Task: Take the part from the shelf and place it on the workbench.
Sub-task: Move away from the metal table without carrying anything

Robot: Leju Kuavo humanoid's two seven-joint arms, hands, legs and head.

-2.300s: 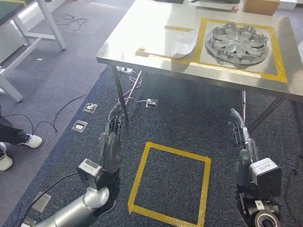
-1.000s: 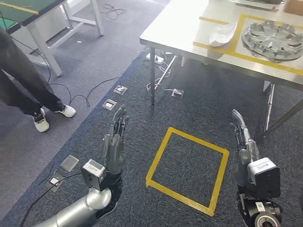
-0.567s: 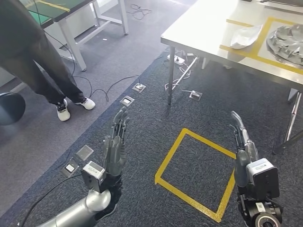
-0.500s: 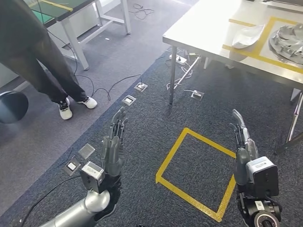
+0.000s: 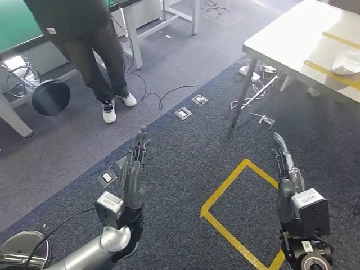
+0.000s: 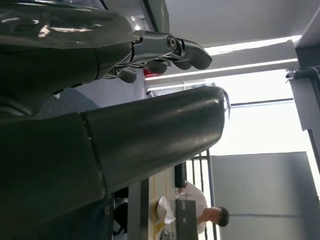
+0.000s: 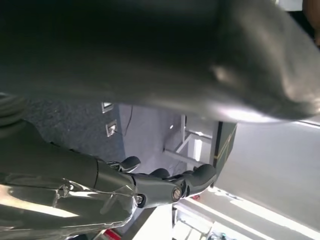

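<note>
Over dark carpet: grey left hand and right hand hovering with fingers spread, holding nothing.
Clear of nearby dark-trousered person and trailing black floor cables; part, shelf unseen; steel workbench far right.

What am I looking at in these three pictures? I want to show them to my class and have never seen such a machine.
It is a walking humanoid robot. The wide picture looks down from its head: its left hand and right hand are raised, fingers apart, holding nothing. On the carpet lies a yellow tape square; a person stands nearby, and a metal table carries a pale object. The other two pictures come from wrist cameras, turned sideways, close behind each hand.
</note>
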